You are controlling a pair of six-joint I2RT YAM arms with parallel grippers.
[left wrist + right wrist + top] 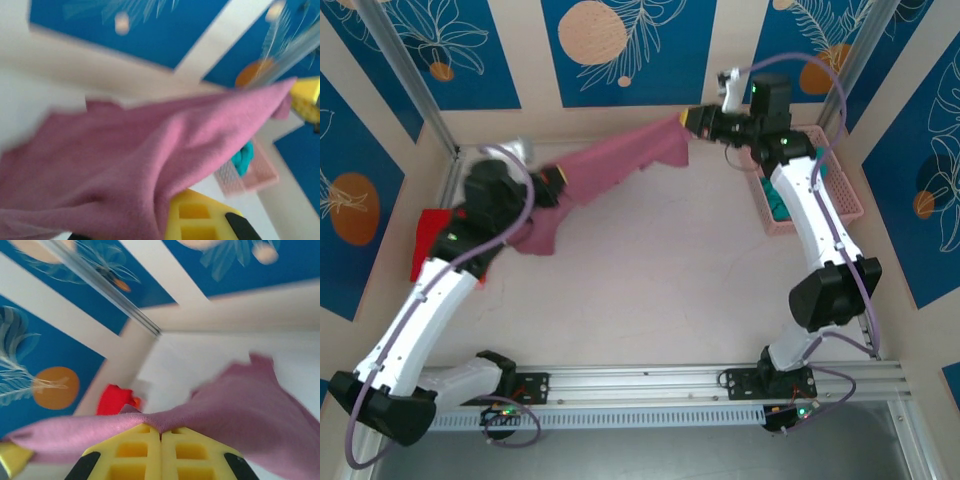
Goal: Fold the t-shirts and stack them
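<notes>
1. Clamped left gripper (553,179) and right gripper (689,120) on opposite edges of mauve-pink t-shirt (612,163).
2. Held it stretched above the table (650,275) between them, seemingly to spread it flat for folding.

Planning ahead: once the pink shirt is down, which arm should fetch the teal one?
Probably right. The teal shirt lies in the basket beside the right arm; the left claw is across the table, by the red shirt.
</notes>
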